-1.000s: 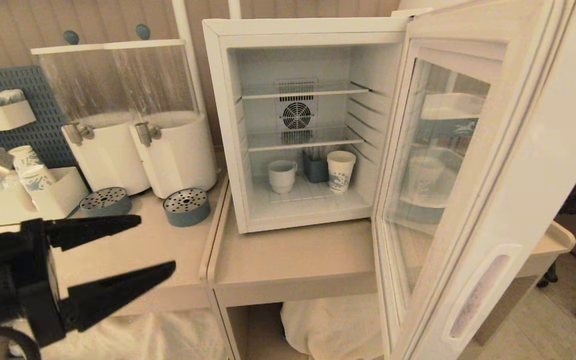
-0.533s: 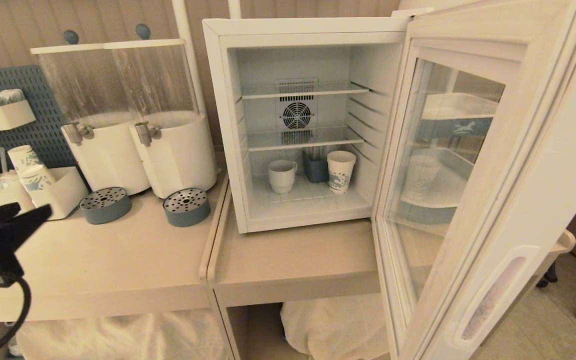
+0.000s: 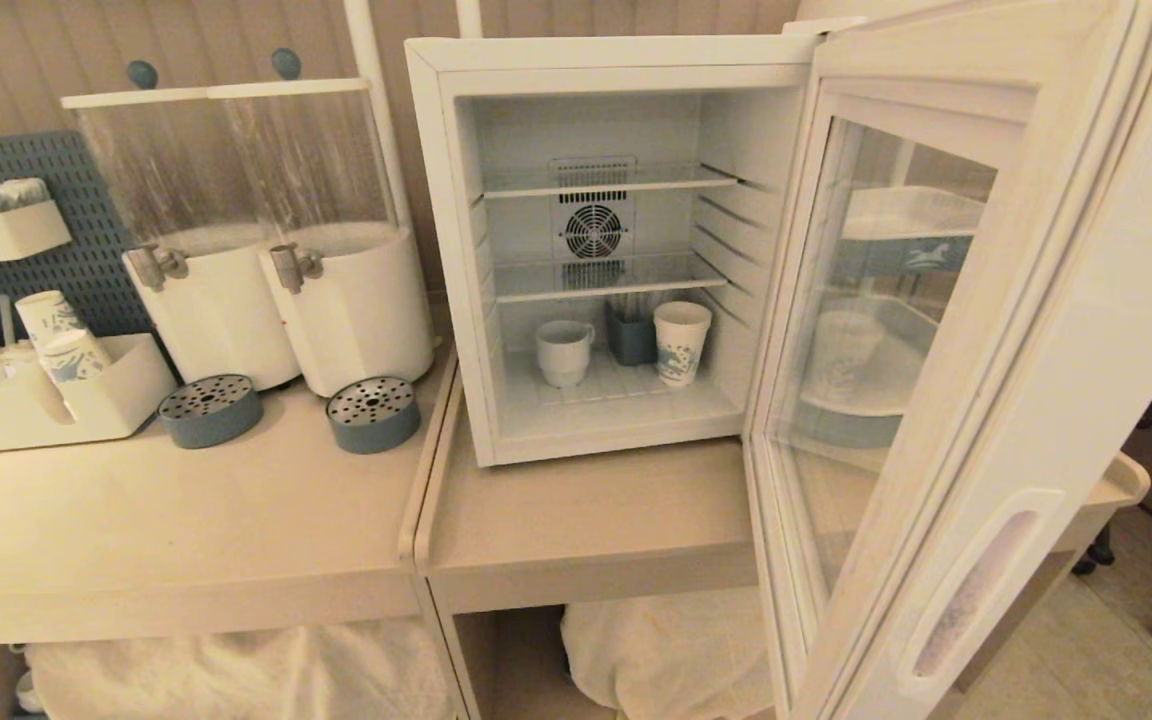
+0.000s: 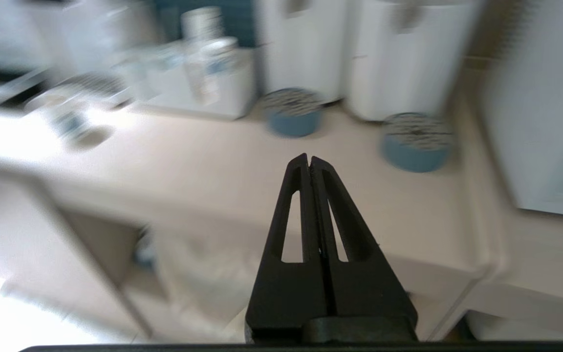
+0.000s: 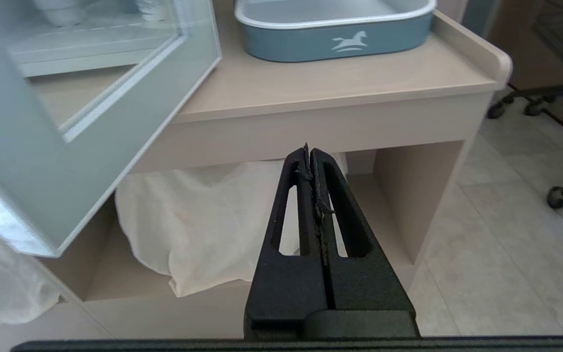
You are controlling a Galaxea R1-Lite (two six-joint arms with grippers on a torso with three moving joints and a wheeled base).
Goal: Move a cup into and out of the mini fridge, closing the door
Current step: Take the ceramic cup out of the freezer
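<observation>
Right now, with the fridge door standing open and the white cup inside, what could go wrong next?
1. The small plain white cup stands near the blue-printed paper cup and a dark blue holder on the floor of the white mini fridge; a reach might knock them.
2. The glass-windowed door stands wide open near the shut right gripper; an arm swing could hit it.
3. The left gripper is shut, and must open before grasping.

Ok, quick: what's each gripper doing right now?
Left gripper: shut, holding nothing, in front of the counter.
Right gripper: shut, holding nothing, low by the open door.
</observation>
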